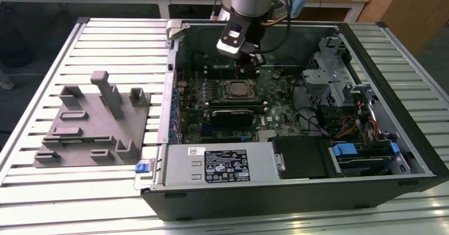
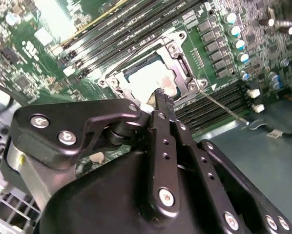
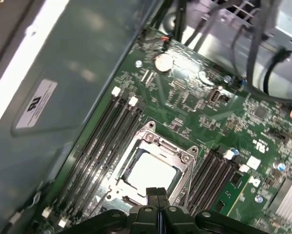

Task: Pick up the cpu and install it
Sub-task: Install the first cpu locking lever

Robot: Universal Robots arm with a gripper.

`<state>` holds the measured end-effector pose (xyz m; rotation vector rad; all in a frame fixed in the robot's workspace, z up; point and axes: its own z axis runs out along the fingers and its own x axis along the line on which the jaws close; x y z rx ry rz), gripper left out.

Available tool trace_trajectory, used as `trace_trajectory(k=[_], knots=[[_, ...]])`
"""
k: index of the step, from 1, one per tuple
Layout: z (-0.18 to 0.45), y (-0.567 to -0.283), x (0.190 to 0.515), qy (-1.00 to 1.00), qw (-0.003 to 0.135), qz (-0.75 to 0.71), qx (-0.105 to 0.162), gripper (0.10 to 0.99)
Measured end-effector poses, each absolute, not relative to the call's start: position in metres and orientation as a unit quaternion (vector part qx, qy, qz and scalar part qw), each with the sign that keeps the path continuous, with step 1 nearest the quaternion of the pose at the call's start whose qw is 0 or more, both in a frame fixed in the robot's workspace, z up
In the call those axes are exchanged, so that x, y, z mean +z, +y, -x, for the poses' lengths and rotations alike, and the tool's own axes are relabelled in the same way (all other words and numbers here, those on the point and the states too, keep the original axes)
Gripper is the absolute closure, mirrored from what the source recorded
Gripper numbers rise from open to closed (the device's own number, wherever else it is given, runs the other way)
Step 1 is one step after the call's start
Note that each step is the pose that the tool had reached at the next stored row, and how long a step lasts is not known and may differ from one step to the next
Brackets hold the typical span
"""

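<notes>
The cpu (image 3: 151, 173), a pale silver square, lies flat inside the metal socket frame (image 3: 185, 161) on the green motherboard (image 3: 195, 102). In the second wrist view the cpu (image 2: 148, 80) shows just past my fingertips. In the exterior view the cpu (image 1: 238, 90) lies in the middle of the open computer case. My gripper (image 1: 249, 61) hangs a little above and behind the socket. Its two black fingers (image 3: 153, 197) are pressed together, shut, with nothing between them. In the second wrist view the gripper (image 2: 160, 95) sits over the near edge of the socket.
A big grey fixture (image 1: 91, 119) with upright tabs lies at the exterior view's left, outside the case. Inside, a black ribbed module (image 1: 232, 116) sits in front of the socket. Memory slots (image 3: 107, 136) flank it, with cables and a drive cage (image 1: 337, 72) on the right.
</notes>
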<state>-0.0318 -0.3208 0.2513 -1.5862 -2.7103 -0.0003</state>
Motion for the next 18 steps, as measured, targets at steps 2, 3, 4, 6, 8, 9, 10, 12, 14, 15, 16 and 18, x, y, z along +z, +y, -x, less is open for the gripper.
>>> trace_trajectory(k=[2, 3, 4, 6, 8, 9, 10, 12, 14, 15, 16, 18], knots=[[0.0318, -0.3208, 0.2513, -0.870, 0.001, 0.492, 0.000, 0.980], [0.0318, -0.3208, 0.2513, -0.874, 0.001, 0.486, 0.000, 0.980], [0.0318, -0.3208, 0.2513, -0.878, 0.001, 0.479, 0.000, 0.980], [0.0318, -0.3208, 0.2513, -0.884, 0.001, 0.468, 0.000, 0.980], [0.0318, -0.3208, 0.2513, -0.889, 0.001, 0.458, 0.000, 0.980], [0.0318, -0.3208, 0.2513, -0.891, 0.001, 0.453, 0.000, 0.980], [0.0318, -0.3208, 0.2513, -0.894, 0.001, 0.448, 0.000, 0.980], [0.0318, -0.3208, 0.2513, -0.899, 0.001, 0.438, 0.000, 0.980], [0.0318, -0.3208, 0.2513, -0.905, 0.001, 0.425, 0.000, 0.980], [0.0318, -0.3208, 0.2513, -0.909, 0.001, 0.417, 0.000, 0.980], [0.0318, -0.3208, 0.2512, -0.913, 0.001, 0.408, 0.000, 0.980], [0.0318, -0.3208, 0.2512, -0.920, 0.001, 0.392, 0.000, 0.980]])
